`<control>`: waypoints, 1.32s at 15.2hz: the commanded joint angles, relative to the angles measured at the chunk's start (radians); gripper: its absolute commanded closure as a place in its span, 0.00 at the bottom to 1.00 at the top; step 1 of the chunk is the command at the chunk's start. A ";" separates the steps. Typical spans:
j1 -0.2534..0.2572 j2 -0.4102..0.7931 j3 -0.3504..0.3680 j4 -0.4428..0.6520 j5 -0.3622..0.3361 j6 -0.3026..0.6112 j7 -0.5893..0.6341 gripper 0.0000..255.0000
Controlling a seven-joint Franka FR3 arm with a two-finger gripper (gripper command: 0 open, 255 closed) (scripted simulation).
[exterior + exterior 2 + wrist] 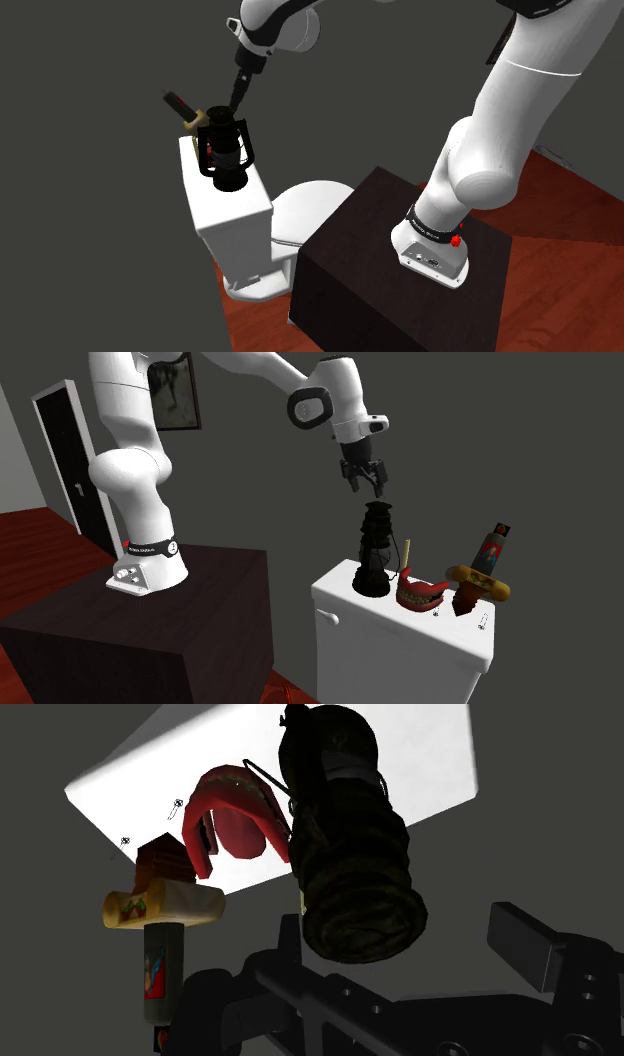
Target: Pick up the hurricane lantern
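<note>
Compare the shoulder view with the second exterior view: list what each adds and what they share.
The shoulder view adds the white toilet seat lid beside the stand. The second exterior view adds a dark framed picture and a black door behind the arm. Both share the black hurricane lantern standing on the white toilet cistern, with the black pincer open just above it.
</note>
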 commanded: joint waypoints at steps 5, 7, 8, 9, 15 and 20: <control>-0.004 0.069 0.010 0.005 0.058 0.066 -0.073 0.00; -0.005 0.089 0.015 -0.005 0.080 0.094 -0.095 0.00; -0.006 0.089 0.015 -0.005 0.080 0.094 -0.095 0.00; -0.006 0.089 0.015 -0.005 0.080 0.094 -0.095 0.00; -0.006 0.090 0.015 -0.003 0.080 0.093 -0.095 1.00; -0.005 0.081 0.013 -0.001 0.071 0.083 -0.086 1.00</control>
